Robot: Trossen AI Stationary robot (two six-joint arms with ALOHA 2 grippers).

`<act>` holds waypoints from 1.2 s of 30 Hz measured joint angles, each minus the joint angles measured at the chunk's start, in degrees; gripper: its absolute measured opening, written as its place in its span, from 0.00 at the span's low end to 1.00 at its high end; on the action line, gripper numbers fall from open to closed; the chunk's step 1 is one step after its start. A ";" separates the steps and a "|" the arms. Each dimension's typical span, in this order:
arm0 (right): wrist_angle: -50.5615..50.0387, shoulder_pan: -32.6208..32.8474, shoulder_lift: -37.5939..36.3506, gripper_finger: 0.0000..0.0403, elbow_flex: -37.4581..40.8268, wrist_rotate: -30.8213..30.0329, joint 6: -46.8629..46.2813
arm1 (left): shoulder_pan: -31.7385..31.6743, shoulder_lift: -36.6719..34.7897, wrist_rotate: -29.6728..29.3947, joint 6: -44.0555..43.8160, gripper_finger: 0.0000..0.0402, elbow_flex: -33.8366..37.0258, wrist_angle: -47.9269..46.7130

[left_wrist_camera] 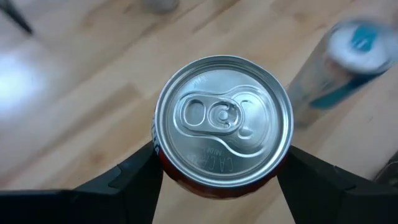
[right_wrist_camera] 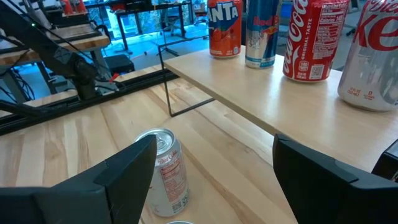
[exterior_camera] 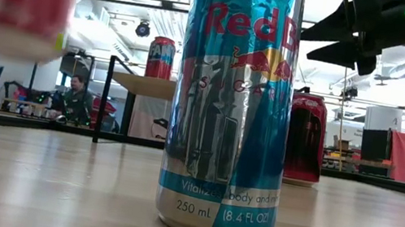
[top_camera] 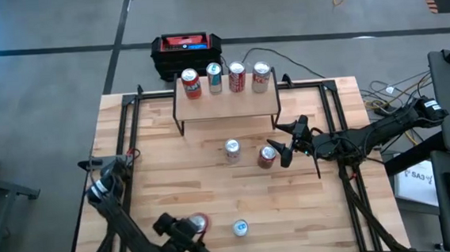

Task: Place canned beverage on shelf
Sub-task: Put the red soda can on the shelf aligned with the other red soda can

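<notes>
The shelf [top_camera: 227, 102], a light wooden board on thin black legs, stands at the table's far middle with several cans on top; it also shows in the right wrist view [right_wrist_camera: 280, 93]. My left gripper [top_camera: 191, 228], near the table's front edge, is shut on a red can [left_wrist_camera: 224, 121]. A tall blue Red Bull can [top_camera: 240, 228] stands on its base just right of it. My right gripper [top_camera: 284, 146] is open and empty at mid table, beside a red can [top_camera: 267, 156] and a silver can [top_camera: 232, 149], both standing in front of the shelf. My left gripper pinches the red can's round side wall [left_wrist_camera: 186, 180] just under its top rim, one finger [left_wrist_camera: 134, 177] on each side. The fingers come from above. The can stays upright, its tab up, and its base [exterior_camera: 5, 39] hangs clear of the table.
A black-and-red box [top_camera: 186, 49] sits behind the table's far edge. Black frame rails [top_camera: 126, 125] run along the table's left and right sides. Bare wood lies between the shelf's front and the near cans. A person [exterior_camera: 75, 100] sits in the room beyond.
</notes>
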State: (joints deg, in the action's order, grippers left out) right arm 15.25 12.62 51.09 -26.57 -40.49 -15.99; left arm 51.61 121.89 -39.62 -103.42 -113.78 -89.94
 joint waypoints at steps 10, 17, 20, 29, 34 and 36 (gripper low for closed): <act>0.00 0.00 0.00 0.74 0.00 0.00 0.00 | -8.92 -4.38 -3.13 23.24 0.64 -5.11 -0.11; 0.02 -0.02 0.00 0.74 0.00 0.02 0.00 | -16.46 -12.65 -4.12 31.73 0.64 0.20 -0.11; 0.02 -0.02 0.00 0.74 0.00 0.02 -0.02 | -19.65 -17.00 -4.03 33.71 0.64 3.37 -0.15; 0.02 -0.01 0.00 0.74 0.00 0.00 0.00 | -31.13 -29.72 -4.76 40.84 0.64 15.62 4.60; 0.02 0.00 0.00 0.74 0.00 0.00 0.00 | -39.32 -35.44 -3.05 50.08 0.64 21.99 13.22; 0.00 -0.02 0.00 0.74 0.00 0.01 0.00 | -42.69 -37.38 -1.65 54.76 0.64 23.88 16.48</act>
State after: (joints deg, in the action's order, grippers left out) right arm 15.25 12.60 51.09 -26.57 -40.48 -15.99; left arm 8.92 84.50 -41.27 -48.66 -89.89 -73.46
